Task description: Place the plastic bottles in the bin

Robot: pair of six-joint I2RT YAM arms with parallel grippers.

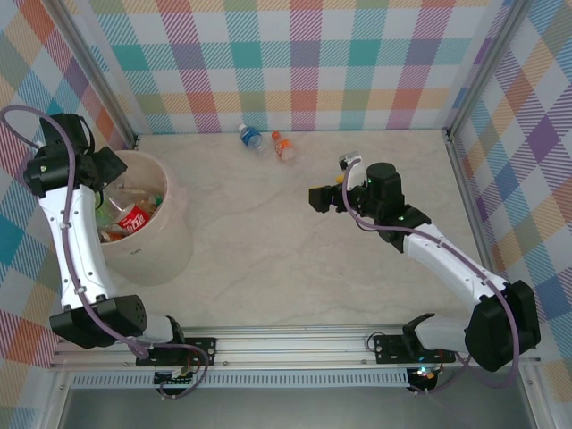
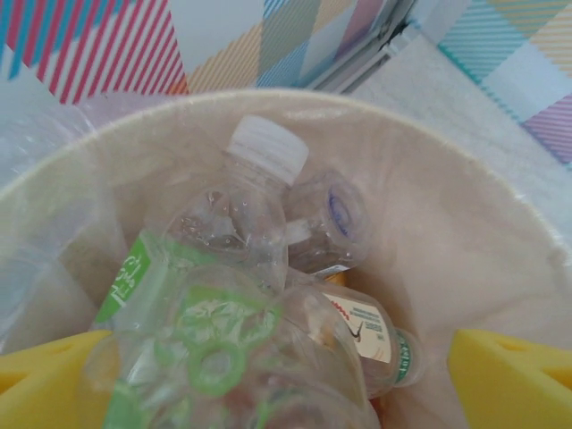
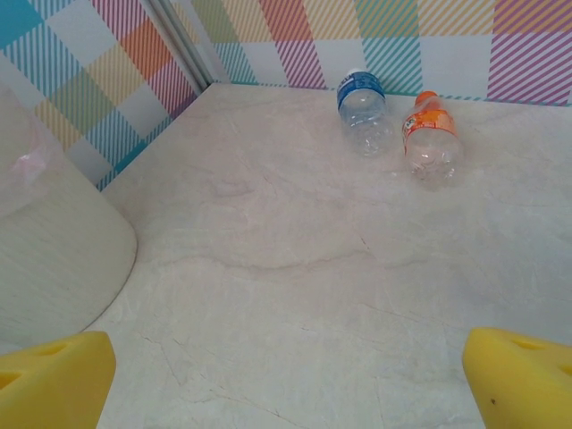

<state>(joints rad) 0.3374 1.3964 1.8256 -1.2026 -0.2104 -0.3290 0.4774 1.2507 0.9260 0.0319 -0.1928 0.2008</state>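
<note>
The bin [image 1: 168, 252], a round pale beige bucket, stands at the left of the table with several plastic bottles inside, among them a red-labelled one [image 1: 136, 217]. My left gripper [image 1: 105, 168] hangs over its rim, open. In the left wrist view its yellow fingertips [image 2: 54, 375] stand far apart above a blurred clear bottle with green rings [image 2: 210, 357] and a white-capped bottle [image 2: 246, 201], touching neither. A blue-labelled bottle [image 1: 251, 137] and an orange-labelled bottle [image 1: 283, 146] lie near the back wall. Open and holding nothing, my right gripper [image 1: 320, 198] hovers mid-table, facing the blue-labelled bottle [image 3: 362, 107] and the orange-labelled bottle [image 3: 429, 134].
Plaid walls close the table at the back and on both sides. The bin's wall [image 3: 54, 250] shows at the left of the right wrist view. Bare marble-look table [image 1: 268, 241] stretches between the bin and the right arm.
</note>
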